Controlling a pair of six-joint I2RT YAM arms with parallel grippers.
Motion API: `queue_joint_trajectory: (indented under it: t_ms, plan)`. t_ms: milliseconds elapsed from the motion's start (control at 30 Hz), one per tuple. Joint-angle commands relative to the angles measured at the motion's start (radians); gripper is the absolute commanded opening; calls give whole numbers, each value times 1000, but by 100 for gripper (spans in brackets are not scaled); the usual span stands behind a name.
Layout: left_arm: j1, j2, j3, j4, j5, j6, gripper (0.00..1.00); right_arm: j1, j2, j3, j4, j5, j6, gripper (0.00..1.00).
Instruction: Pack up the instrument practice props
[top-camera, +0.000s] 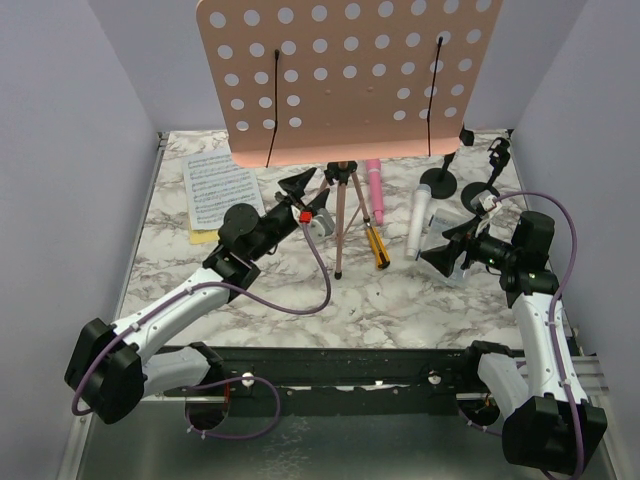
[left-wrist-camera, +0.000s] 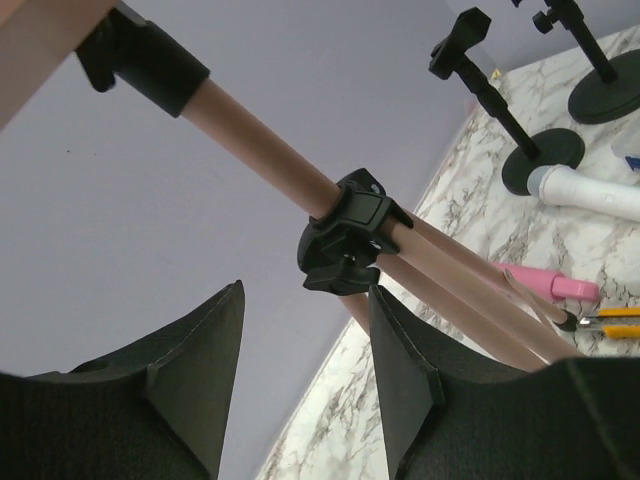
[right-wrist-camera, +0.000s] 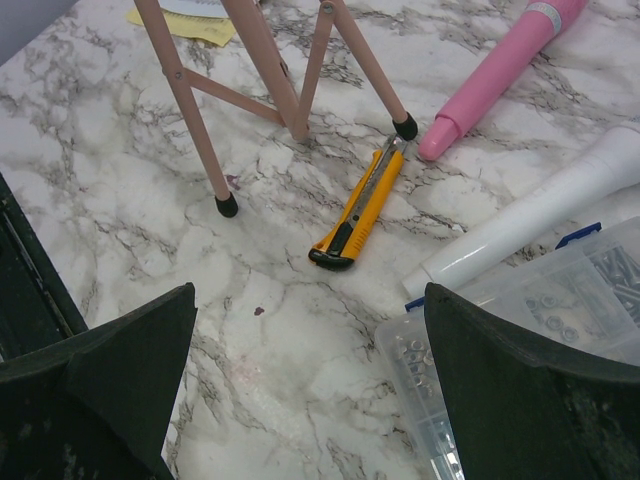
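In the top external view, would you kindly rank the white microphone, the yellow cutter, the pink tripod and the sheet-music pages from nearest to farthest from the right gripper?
From the right gripper:
1. White microphone, just to its left.
2. Yellow cutter, further left.
3. Pink tripod, mid-table.
4. Sheet-music pages, far left.

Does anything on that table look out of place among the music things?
A yellow-and-black cutter lies at a foot of the pink tripod, and a clear box of small hardware sits beside the white microphone. Neither is music gear.
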Motion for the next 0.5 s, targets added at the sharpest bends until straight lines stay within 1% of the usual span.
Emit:
queue_joint_trajectory:
  t_ms: [0,233,467]
  plan:
    - [33,-31,-4,1,103,-64,55,-5,-11,-9,-1,8,-16,100]
    - [65,12,28,-26,211,-92,55,-6,-14,-8,-3,9,-15,100]
    - [81,54,62,-31,239,-96,55,-6,-16,-6,-4,8,-17,100]
